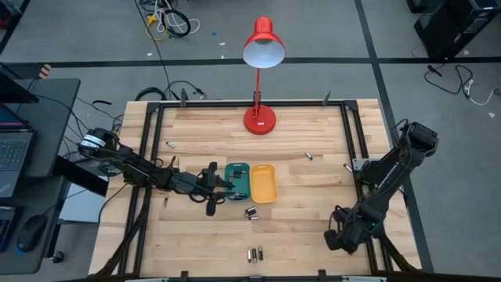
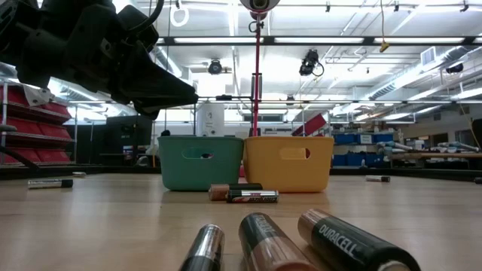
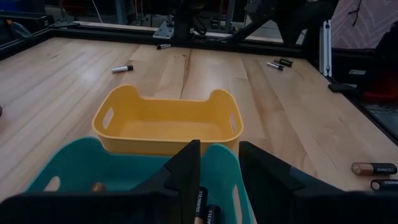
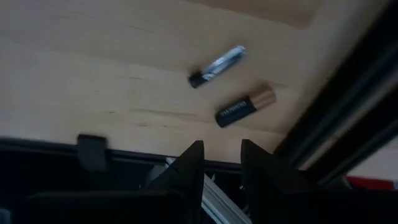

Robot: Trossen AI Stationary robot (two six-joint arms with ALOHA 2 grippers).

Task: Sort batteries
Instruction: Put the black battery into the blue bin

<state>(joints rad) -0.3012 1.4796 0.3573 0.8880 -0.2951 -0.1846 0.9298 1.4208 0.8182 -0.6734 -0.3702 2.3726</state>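
Red desk lamp [image 1: 259, 117]; laptop [image 1: 12, 149]

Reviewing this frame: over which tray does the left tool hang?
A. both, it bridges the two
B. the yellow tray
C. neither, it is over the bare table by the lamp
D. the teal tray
D: in the high view the left tool sits at the teal tray, and its wrist view shows the teal tray right under its fingers, with the yellow tray beyond.

Two black jointed arms w/ dark wedge-shaped fingers [image 3: 186, 171].
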